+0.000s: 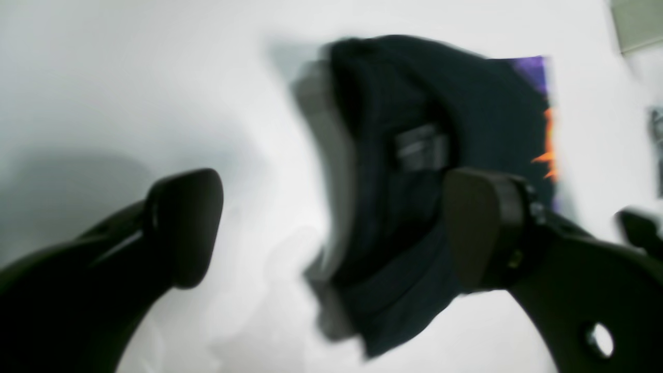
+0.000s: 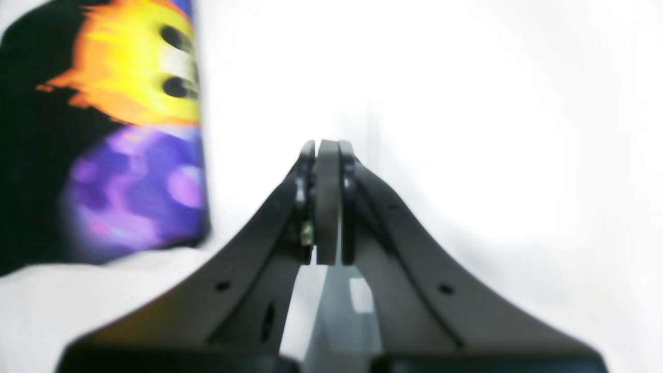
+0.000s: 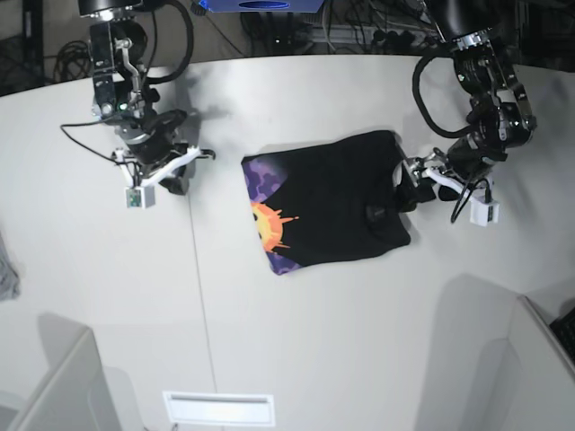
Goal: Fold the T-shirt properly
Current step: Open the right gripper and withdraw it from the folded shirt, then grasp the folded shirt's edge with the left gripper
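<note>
Bench (image 3: 296, 341) white; T-shirt (image 3: 337, 202) folded at centre, sun-and-purple print along its left edge. Left hand (image 3: 415, 191) spread wide at the shirt's right edge, nothing gripped. Right hand (image 2: 328, 204) clenched empty, well left of the shirt.

A white table (image 3: 296, 341) fills nearly the whole base view, its far edge curving. A thin seam (image 3: 199, 269) runs down it, below and just right of the gripper at the view's left. Beyond the far edge lie a dark floor and tangled cables (image 3: 368, 22). Pale panels (image 3: 54, 386) stand at both near corners. A grey cloth (image 3: 7, 274) lies at the left edge. Even light, soft shadows.
</note>
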`<action>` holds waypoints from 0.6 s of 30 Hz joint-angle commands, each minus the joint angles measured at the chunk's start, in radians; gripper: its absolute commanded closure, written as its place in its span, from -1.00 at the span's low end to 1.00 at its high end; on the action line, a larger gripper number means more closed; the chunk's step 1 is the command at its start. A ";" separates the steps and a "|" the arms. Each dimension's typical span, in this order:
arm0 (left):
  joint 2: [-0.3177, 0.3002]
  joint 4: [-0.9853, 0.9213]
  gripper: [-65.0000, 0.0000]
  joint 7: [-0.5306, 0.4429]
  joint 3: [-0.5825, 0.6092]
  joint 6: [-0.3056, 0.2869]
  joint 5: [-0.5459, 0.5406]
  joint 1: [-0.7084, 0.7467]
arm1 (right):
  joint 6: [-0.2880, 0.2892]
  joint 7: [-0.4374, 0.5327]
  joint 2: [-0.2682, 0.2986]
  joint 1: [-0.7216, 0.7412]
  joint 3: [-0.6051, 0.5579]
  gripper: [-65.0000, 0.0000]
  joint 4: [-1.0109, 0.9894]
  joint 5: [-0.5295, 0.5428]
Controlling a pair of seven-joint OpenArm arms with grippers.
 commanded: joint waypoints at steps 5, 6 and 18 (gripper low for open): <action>-0.010 -0.101 -1.00 -0.016 0.124 0.003 -0.017 -0.073 | 0.006 0.021 0.030 -0.014 0.032 1.00 0.019 0.002; -0.009 -0.124 -1.00 -0.016 0.141 0.003 -0.017 -0.084 | 0.006 0.021 0.035 -0.020 0.035 1.00 0.019 0.002; 0.017 -0.327 -1.00 -0.017 0.183 0.004 -0.010 -0.162 | 0.006 0.019 0.067 -0.047 0.037 1.00 0.083 0.002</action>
